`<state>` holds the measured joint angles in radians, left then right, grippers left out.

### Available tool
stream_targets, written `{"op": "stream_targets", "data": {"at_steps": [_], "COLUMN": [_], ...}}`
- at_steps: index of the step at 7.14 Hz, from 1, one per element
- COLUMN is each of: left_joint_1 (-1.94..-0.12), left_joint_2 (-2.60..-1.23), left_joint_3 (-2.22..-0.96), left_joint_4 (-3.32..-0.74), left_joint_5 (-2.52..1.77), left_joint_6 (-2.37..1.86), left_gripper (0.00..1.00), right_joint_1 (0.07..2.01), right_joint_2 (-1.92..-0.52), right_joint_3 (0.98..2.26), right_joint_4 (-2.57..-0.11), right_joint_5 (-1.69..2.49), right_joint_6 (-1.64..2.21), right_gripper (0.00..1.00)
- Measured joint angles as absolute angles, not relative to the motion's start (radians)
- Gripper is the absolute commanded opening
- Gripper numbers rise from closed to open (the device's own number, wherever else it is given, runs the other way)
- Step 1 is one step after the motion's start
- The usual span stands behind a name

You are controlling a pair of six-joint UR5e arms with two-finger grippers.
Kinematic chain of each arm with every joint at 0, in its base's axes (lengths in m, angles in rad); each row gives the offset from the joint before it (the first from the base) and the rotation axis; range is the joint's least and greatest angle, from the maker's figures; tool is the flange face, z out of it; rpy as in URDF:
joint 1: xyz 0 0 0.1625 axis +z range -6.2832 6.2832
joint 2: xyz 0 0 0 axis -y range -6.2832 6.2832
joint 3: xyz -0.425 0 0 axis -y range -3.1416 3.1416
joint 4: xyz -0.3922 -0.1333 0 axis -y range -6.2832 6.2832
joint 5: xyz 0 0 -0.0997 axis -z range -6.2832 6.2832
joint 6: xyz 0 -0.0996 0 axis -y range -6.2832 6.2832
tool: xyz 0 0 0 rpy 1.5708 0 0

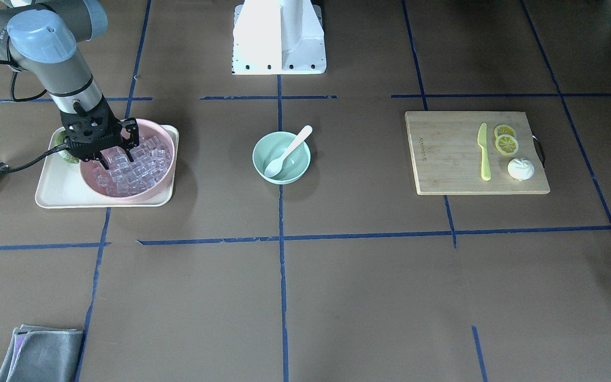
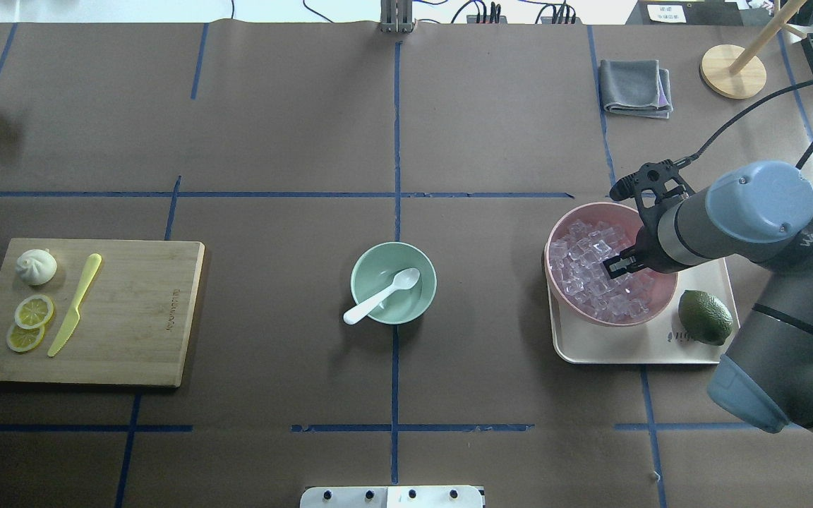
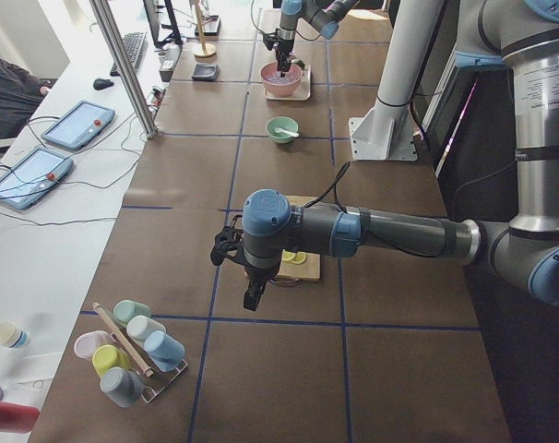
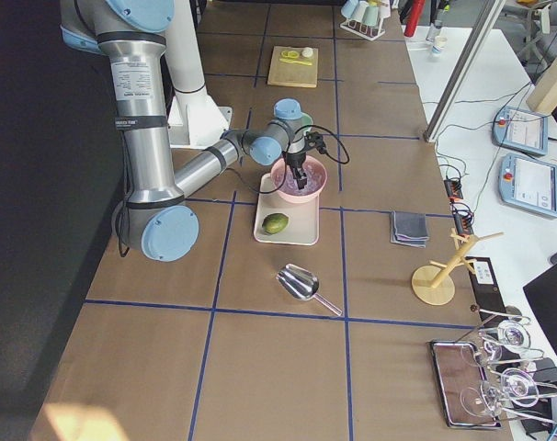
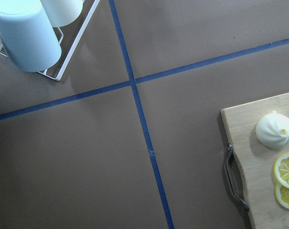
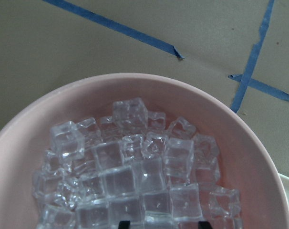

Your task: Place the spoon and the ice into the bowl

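Note:
The white spoon [image 1: 288, 152] lies in the mint-green bowl [image 1: 257, 159] at the table's middle, scoop down and handle over the rim; both show from overhead, spoon [image 2: 382, 296] and bowl [image 2: 360, 271]. Clear ice cubes [image 6: 130, 176] fill the pink bowl [image 6: 20, 157]. My right gripper [image 6: 163, 224] is open and reaches down into the ice [image 2: 590, 271], its fingertips [image 6: 124, 223] apart at the cubes' surface. It shows in the front view [image 1: 109, 159] too. My left gripper [image 3: 252, 297] hangs near the cutting board's end; I cannot tell whether it is open or shut.
The pink bowl [image 1: 125, 197] stands on a cream tray [image 1: 56, 196] with an avocado [image 2: 705, 317]. A cutting board [image 1: 443, 159] holds a yellow-green knife [image 1: 483, 151], lemon slices and a bun. A grey cloth [image 2: 636, 87] and a metal scoop [image 4: 301, 282] lie near the tray.

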<state>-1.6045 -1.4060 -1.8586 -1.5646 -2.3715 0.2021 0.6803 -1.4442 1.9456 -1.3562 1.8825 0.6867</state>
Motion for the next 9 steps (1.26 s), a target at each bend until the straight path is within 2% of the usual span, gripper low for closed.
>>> {"op": "stream_targets", "data": {"at_steps": [1,2,6,8,9], "left_joint_1": [-1.605,-1.605,-1.606,-1.606,-1.606], "left_joint_2": [-1.406,-1.407,-1.405,-1.404,-1.405], "left_joint_3": [-1.859,-1.859,-1.86,-1.861,-1.861], "left_joint_4": [-1.565,-1.565,-1.565,-1.565,-1.564], "left_joint_5": [-2.372,-2.372,-2.372,-2.373,-2.373], "left_joint_6": [0.201,0.201,0.202,0.202,0.202], "left_gripper": [1.0,1.0,1.0,1.0,1.0], "right_joint_1": [0.68,0.68,0.681,0.667,0.645], "right_joint_2": [-1.444,-1.443,-1.427,-1.354,-1.274], "right_joint_3": [1.942,1.942,1.966,1.964,1.955], "right_joint_4": [-1.356,-1.356,-1.361,-1.383,-1.446], "right_joint_5": [1.882,1.882,1.885,1.885,1.882], "right_joint_6": [0.686,0.686,0.718,0.865,0.956], "right_gripper": [0.11,0.05,0.04,0.07,0.07]}}
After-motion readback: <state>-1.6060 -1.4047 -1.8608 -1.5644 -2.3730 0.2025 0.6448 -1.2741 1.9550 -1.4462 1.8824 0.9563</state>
